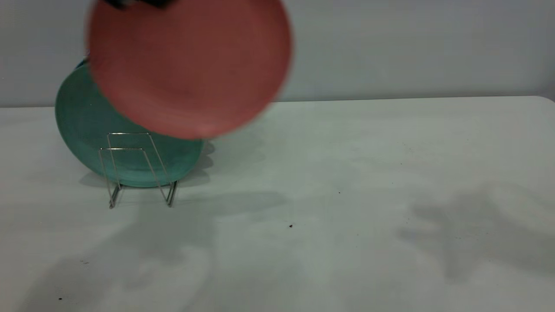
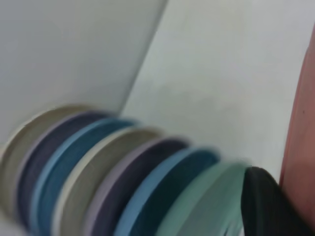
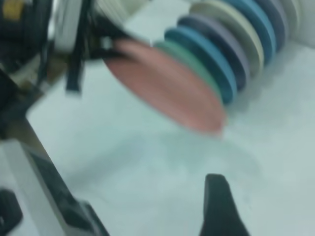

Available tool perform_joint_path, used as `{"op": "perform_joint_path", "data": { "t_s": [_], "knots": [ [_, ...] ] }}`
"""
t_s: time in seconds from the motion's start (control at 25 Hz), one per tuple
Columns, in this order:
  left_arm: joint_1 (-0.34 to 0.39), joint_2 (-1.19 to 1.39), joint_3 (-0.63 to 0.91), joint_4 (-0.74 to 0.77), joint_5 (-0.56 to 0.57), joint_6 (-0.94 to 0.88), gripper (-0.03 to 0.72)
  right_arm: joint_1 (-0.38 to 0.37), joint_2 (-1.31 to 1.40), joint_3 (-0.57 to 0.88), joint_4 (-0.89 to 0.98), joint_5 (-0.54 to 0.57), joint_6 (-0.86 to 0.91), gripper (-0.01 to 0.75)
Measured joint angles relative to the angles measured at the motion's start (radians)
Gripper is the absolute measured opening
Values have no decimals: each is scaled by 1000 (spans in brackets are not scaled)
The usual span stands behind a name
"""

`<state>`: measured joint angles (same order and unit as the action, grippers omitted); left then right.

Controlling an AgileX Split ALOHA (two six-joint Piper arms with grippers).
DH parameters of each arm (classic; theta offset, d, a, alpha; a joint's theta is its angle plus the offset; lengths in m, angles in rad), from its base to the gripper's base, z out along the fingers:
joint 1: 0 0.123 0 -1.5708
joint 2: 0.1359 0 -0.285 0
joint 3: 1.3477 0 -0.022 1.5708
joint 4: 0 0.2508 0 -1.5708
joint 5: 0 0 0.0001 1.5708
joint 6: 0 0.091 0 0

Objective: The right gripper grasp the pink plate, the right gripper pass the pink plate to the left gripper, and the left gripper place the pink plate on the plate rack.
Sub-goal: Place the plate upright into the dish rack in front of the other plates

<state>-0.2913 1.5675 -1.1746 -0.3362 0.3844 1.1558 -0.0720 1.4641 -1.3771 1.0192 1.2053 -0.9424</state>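
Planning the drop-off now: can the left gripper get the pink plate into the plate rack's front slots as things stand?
Probably yes. The left gripper holds the pink plate by its top edge above the plate rack, whose front wire loops stand bare ahead of the teal-green plate.

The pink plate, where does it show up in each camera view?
Exterior view: pink plate in the air at upper left, overlapping the teal-green plate.
Left wrist view: a pink edge at the right border.
Right wrist view: tilted disc at upper centre.
Shared landmark: the teal-green plate, next to it in all three.
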Motion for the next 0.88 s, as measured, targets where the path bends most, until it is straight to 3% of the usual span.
{"op": "perform_joint_path", "data": {
  "t_s": [0.2, 0.4, 0.64, 0.88],
  "knots": [
    [148, -37, 0, 14, 149, -21, 107, 14, -204, 11, -228, 19, 201, 455],
    [259, -38, 0, 25, 220, -33, 107, 14, -396, 112, -359, 29, 327, 445],
    [283, -38, 0, 2, 170, 284, 107, 14, -639, 362, -398, 35, 365, 445],
    [283, -38, 0, -118, 112, 659, 107, 14, -852, 619, -455, 28, 407, 445]
  ]
}}
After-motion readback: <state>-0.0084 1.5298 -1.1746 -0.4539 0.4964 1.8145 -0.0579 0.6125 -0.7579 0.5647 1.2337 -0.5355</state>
